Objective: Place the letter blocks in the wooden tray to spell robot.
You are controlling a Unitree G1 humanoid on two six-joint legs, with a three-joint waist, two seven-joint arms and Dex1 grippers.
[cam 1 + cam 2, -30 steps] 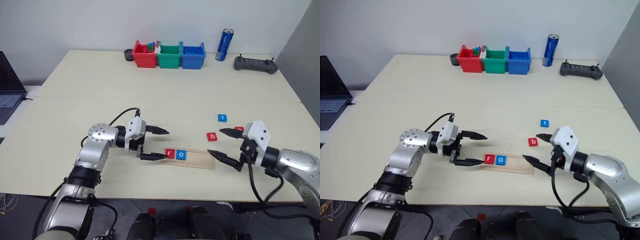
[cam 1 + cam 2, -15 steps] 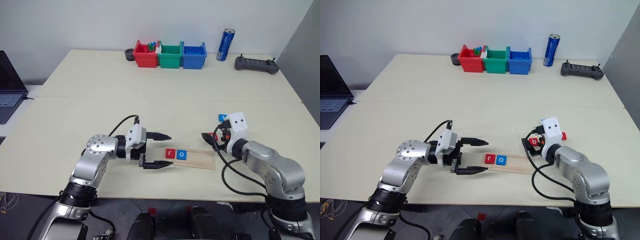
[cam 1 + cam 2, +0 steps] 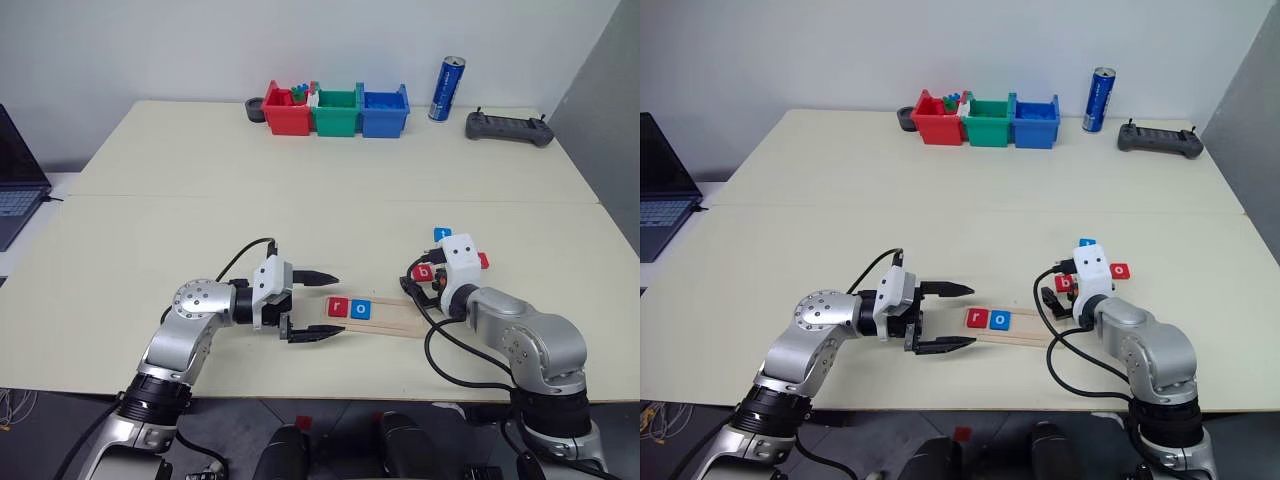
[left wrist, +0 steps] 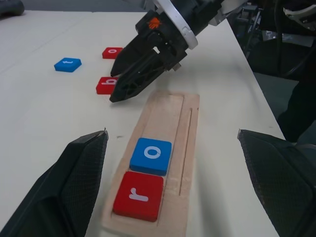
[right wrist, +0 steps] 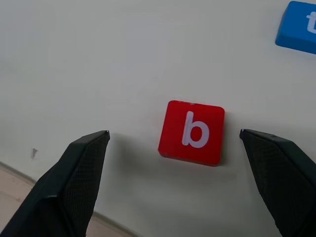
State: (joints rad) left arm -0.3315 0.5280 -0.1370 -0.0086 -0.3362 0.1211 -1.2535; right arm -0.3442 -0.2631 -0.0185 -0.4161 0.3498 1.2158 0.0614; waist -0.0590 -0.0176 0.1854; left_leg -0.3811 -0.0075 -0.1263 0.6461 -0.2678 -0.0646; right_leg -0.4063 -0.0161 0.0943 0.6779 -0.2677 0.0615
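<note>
With r and o seated in the wooden tray, the spread-fingered right gripper hovers over red b, seemingly ready to descend and pinch it.

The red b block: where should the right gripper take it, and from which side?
Grip the red b block by two opposite side edges, coming from above. It lies flat on the table, clear of neighbours, already centred between the right gripper's open fingers.

The wooden tray lies near the table's near edge, holding a red r block and blue o block at its left end. The left gripper gapes beside it; the right gripper hangs over the red b block.
</note>
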